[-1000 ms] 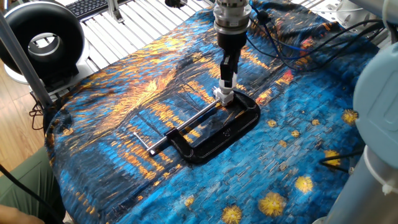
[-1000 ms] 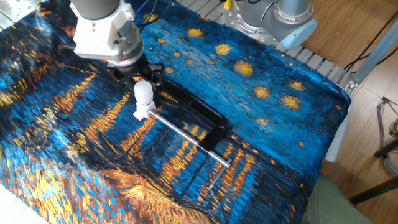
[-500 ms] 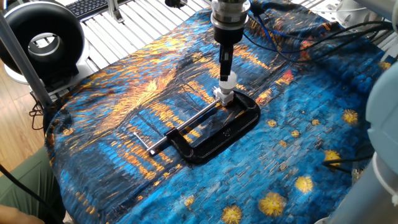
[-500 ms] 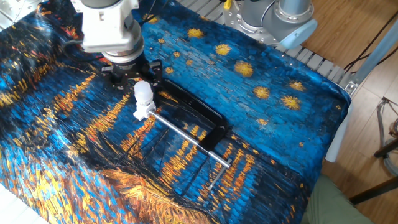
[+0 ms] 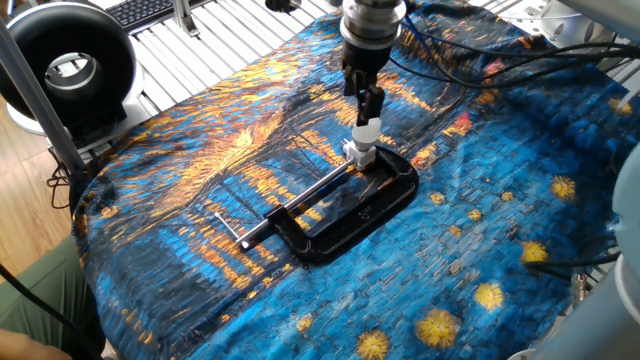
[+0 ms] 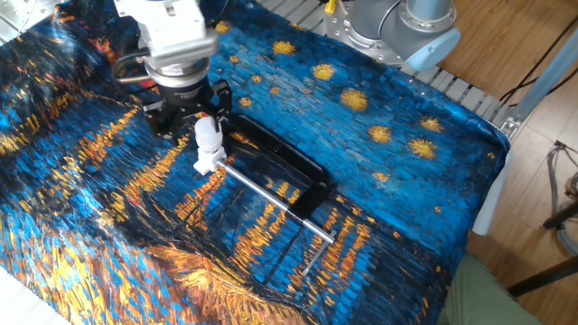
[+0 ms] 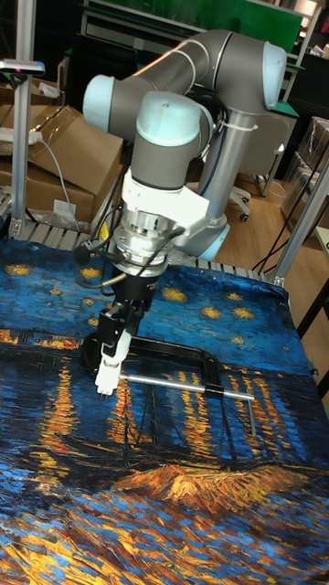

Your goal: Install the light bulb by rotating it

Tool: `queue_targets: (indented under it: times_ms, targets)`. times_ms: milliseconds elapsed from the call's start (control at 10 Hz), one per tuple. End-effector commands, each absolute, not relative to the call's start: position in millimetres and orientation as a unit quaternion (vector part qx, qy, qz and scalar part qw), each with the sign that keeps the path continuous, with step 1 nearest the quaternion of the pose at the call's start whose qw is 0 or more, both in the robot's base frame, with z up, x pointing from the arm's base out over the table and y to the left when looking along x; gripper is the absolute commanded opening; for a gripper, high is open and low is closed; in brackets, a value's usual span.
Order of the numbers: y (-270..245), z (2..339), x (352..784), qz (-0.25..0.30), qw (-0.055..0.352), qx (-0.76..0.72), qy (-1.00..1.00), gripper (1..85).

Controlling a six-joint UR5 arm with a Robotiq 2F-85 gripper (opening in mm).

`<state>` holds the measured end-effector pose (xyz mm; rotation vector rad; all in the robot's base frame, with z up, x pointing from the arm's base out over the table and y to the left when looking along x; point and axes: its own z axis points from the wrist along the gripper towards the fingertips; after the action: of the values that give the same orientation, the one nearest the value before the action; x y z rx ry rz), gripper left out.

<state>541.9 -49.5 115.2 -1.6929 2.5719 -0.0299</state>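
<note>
While pointing straight down, hand [image 6: 191,116] straddles the light bulb [image 6: 209,133].

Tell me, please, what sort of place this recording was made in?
Probably a robotics lab or workshop. A UR5 arm stands bolted behind a table draped in a painted-night cloth, with cardboard boxes stacked behind it and a black C-clamp holding a bulb fixture as a test rig.

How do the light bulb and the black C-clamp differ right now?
Colour: the light bulb is matte white; the C-clamp is black with a silver screw rod.
Size: the bulb is far smaller than the clamp.
Pose: the bulb stands upright under the pincer; the clamp lies flat on the cloth.
Both sit at the same spot, bulb at the clamp's end.
</note>
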Motion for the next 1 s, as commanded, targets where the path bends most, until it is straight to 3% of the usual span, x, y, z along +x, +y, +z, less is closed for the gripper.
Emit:
queue_targets:
  times_ms: [0, 900]
  targets:
    - [-49.1, 114.7, 536.3, -0.009, 0.042, -0.599, 0.8, 71.0]
    - [-56.1, 100.9, 519.5, -0.02, 0.045, -0.625, 0.779, 71.3]
